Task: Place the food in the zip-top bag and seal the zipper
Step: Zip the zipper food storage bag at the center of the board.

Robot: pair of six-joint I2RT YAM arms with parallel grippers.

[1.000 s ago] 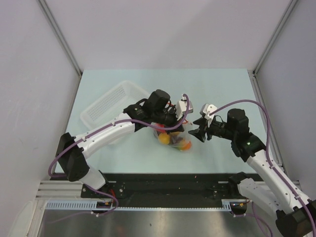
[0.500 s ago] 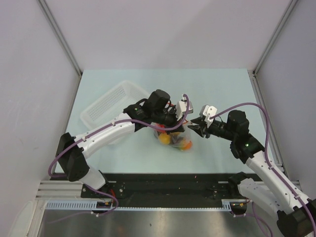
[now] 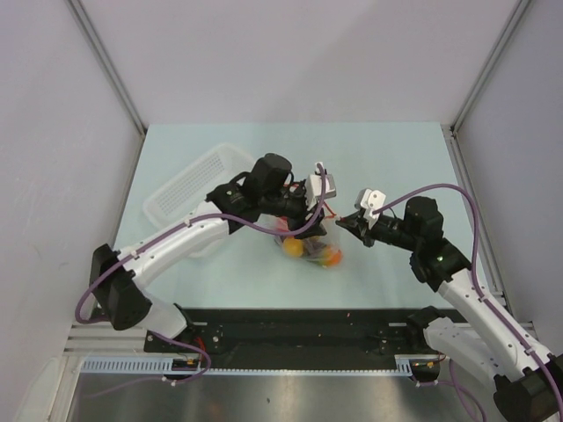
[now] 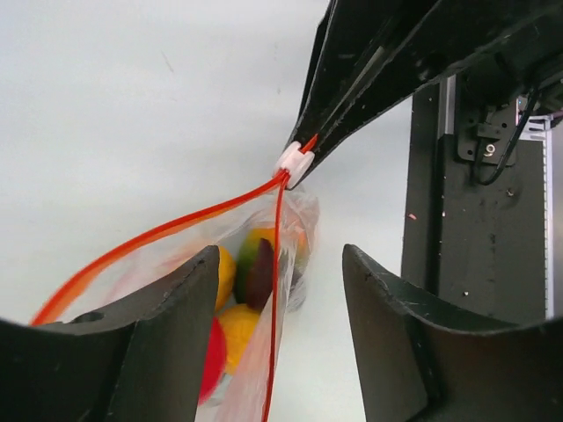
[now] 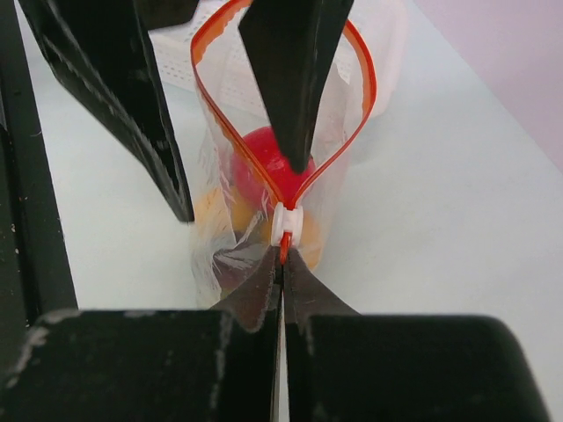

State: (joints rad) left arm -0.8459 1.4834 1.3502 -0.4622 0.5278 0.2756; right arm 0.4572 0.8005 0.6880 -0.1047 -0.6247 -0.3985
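Observation:
The zip-top bag (image 3: 310, 244) stands on the table between my arms, mouth up and spread open. Inside lies the food (image 5: 264, 163): red, yellow, orange and a green-purple piece (image 4: 257, 268). The zipper (image 5: 211, 105) forms a red-orange loop with a white end piece (image 5: 288, 226). My right gripper (image 5: 282, 255) is shut on the zipper's tip just behind that white piece (image 4: 295, 163). My left gripper (image 4: 280, 264) is open over the mouth. One lip of the bag runs loose between its fingers (image 5: 295, 70).
A white perforated basket (image 3: 189, 189) sits at the back left, behind my left arm. Grey walls close the table on three sides. The black rail of the arm bases (image 4: 493, 220) lies along the near edge.
My right gripper shut on the zipper's end. My left gripper opened, letting go of the bag's lip, and its arm shifted slightly back and left.

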